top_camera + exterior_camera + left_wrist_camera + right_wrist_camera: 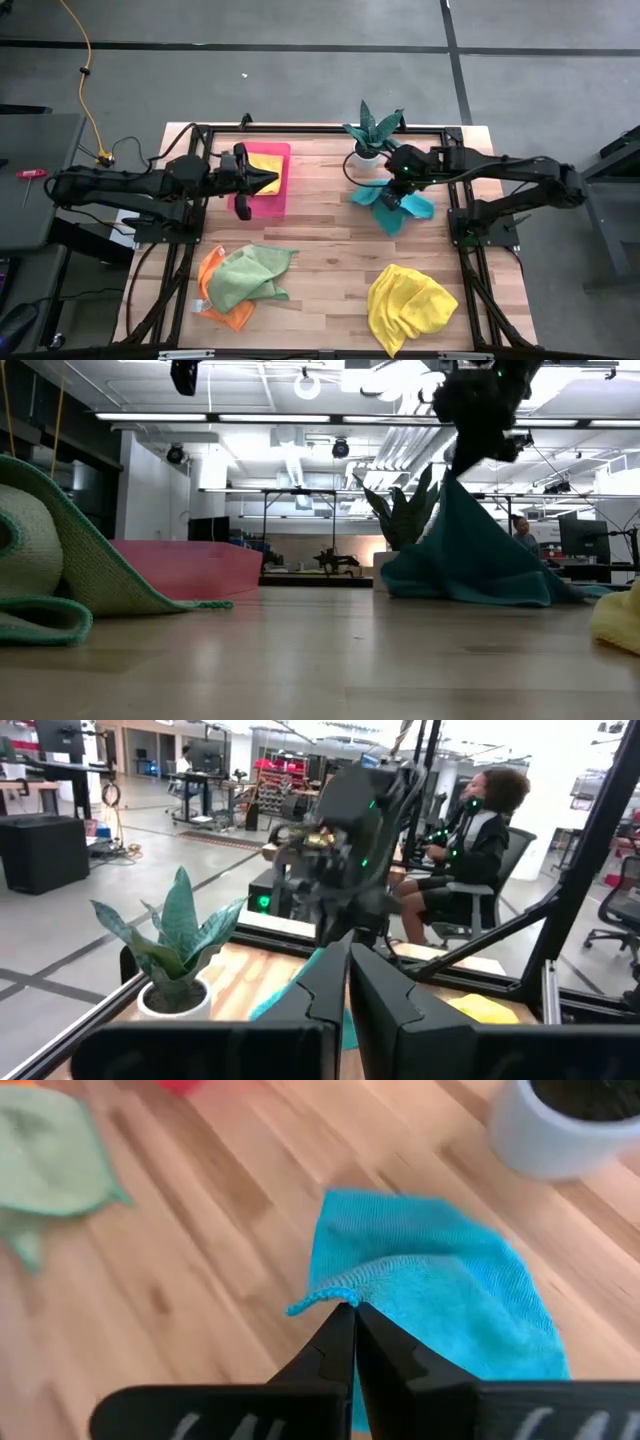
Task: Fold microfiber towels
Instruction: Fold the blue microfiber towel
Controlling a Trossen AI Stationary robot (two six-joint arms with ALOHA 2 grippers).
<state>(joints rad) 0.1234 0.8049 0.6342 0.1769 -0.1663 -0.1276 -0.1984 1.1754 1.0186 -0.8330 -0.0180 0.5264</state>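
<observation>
The teal towel point(405, 205) lies at the table's far right, beside a potted plant point(370, 135); my right gripper point(392, 193) is shut on it. A yellow towel point(265, 163) lies in the pink tray point(262, 180) at the far left; my left gripper point(272, 180) hovers over the tray, shut and empty. A light green towel point(248, 275) lies on an orange towel point(225, 300) at the near left. A second yellow towel point(408, 305) lies crumpled at the near right. My right gripper pinches a hemmed edge of the teal towel point(335, 1295) between its two fingertips, from above. That part is lifted into a peak point(455, 490); the rest drapes down slack and its lower part point(480, 585) lies on the table.
The potted plant in its white pot point(560, 1130) stands just beyond the teal towel. Black frame rails run along the table's edges point(200, 200). A person point(480, 830) sits beyond the table's right side. Bare wood point(330, 250) lies in the middle.
</observation>
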